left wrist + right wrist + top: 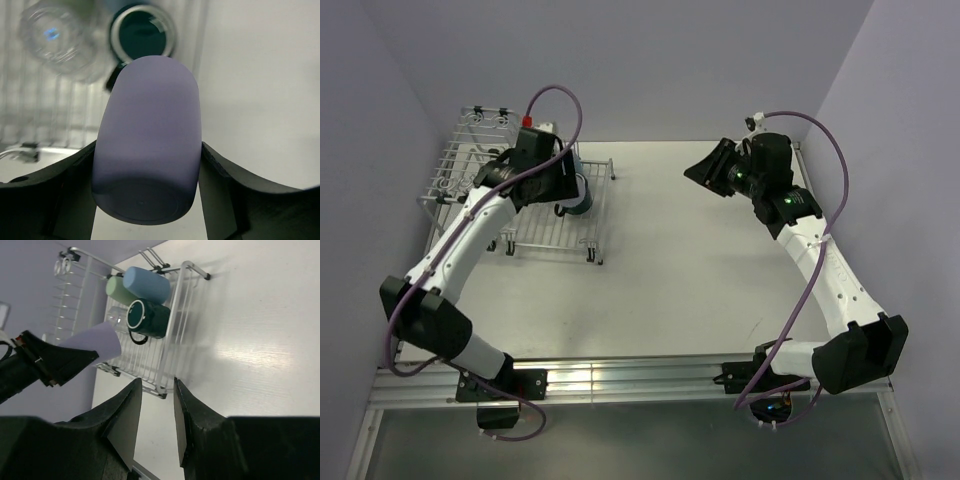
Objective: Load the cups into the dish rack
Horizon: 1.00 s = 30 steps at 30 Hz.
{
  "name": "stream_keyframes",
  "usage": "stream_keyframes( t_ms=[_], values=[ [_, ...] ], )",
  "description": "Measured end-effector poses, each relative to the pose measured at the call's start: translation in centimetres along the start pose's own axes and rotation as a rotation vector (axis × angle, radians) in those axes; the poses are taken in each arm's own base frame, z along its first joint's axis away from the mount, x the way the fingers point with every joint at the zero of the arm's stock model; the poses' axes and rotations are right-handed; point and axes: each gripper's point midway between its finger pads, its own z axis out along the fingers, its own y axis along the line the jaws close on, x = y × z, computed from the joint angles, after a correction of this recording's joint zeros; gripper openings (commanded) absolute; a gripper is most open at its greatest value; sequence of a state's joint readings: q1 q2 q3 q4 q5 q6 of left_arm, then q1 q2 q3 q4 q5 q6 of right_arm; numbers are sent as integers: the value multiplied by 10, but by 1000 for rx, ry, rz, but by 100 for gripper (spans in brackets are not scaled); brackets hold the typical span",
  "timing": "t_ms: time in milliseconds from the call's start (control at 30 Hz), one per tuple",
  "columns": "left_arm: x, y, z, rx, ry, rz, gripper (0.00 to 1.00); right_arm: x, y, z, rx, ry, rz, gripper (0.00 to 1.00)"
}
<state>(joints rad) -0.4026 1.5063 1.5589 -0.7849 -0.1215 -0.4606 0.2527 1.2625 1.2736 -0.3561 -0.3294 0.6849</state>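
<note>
My left gripper [563,188] is shut on the lavender cup [147,145] and holds it over the flat tray of the white wire dish rack [548,236]. In the right wrist view the lavender cup [96,342] hangs above the rack's near edge [172,327]. The pale green cup [118,289], light blue cup [148,284], dark green mug [151,319] and clear glass [115,316] lie on the tray. The mug [142,36] and glass [59,37] show just beyond the held cup. My right gripper [156,412] is open and empty, above the table right of the rack.
The rack's raised basket [470,150] stands at the far left against the wall. Purple walls close in the table on the left, back and right. The white tabletop [700,270] stretches between the rack and the right arm.
</note>
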Motion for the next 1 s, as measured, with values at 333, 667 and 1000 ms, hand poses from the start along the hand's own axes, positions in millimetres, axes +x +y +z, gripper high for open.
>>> stream_keyframes(
  t_ms=[333,667,1000],
  values=[
    [31,57,25,-315,144,92,2,3,-12,0,48,4,-38,38],
    [38,77,40,-400,195,110,6,6,-16,0,60,18,-47,38],
    [44,96,53,-431,235,102,8,8,-19,2,65,26,-55,37]
  ],
)
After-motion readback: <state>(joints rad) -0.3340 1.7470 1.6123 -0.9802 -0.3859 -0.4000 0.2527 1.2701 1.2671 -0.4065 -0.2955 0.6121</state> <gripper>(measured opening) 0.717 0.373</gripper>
